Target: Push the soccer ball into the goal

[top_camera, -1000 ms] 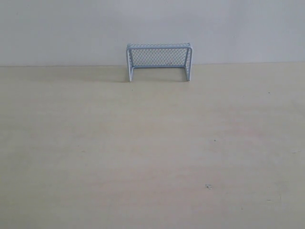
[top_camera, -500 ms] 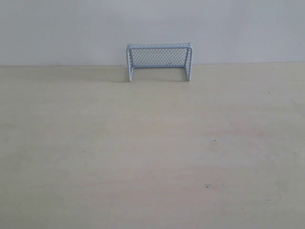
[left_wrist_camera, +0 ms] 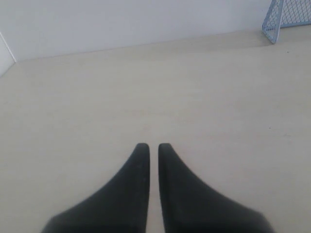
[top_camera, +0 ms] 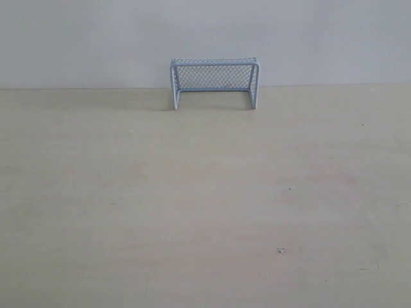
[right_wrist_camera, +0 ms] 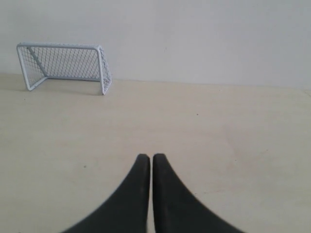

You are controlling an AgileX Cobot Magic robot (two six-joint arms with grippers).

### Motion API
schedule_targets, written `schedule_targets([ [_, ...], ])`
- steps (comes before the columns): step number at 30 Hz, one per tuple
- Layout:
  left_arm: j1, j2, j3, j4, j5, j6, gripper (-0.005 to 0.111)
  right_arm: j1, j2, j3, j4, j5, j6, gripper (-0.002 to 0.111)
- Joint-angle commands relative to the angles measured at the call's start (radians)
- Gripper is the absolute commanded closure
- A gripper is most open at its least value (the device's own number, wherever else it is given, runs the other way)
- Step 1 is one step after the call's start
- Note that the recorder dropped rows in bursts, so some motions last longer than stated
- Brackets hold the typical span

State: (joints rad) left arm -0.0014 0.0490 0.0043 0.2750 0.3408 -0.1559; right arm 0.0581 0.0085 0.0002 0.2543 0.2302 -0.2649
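Observation:
The pale blue-white mesh goal (top_camera: 214, 83) stands at the back of the table against the wall, its mouth facing the front; it also shows in the right wrist view as the goal (right_wrist_camera: 65, 66) and at the frame edge in the left wrist view as the goal (left_wrist_camera: 287, 18). The soccer ball is out of view in every frame. My left gripper (left_wrist_camera: 153, 146) is shut with nothing between its black fingers, over bare tabletop. My right gripper (right_wrist_camera: 149, 157) is shut and empty too, well short of the goal. Neither gripper appears in the exterior view.
A pale wooden tabletop (top_camera: 205, 205) stretches from the front edge to the white wall (top_camera: 205, 32). A few small dark specks (top_camera: 280, 251) mark the surface.

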Motion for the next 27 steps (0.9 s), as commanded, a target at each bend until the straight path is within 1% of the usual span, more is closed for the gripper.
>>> schedule_targets([
  [1, -0.008, 0.006, -0.004, 0.0, -0.003, -0.009, 0.1, -0.008, -0.009, 0.0, -0.01, 0.06, -0.007, 0.108],
  [6, -0.008, 0.006, -0.004, 0.0, -0.003, -0.009, 0.1, -0.008, -0.009, 0.0, -0.022, 0.122, -0.007, 0.108],
  [27, -0.008, 0.006, -0.004, 0.0, -0.003, -0.009, 0.1, -0.008, -0.009, 0.0, -0.026, 0.136, 0.009, 0.108],
])
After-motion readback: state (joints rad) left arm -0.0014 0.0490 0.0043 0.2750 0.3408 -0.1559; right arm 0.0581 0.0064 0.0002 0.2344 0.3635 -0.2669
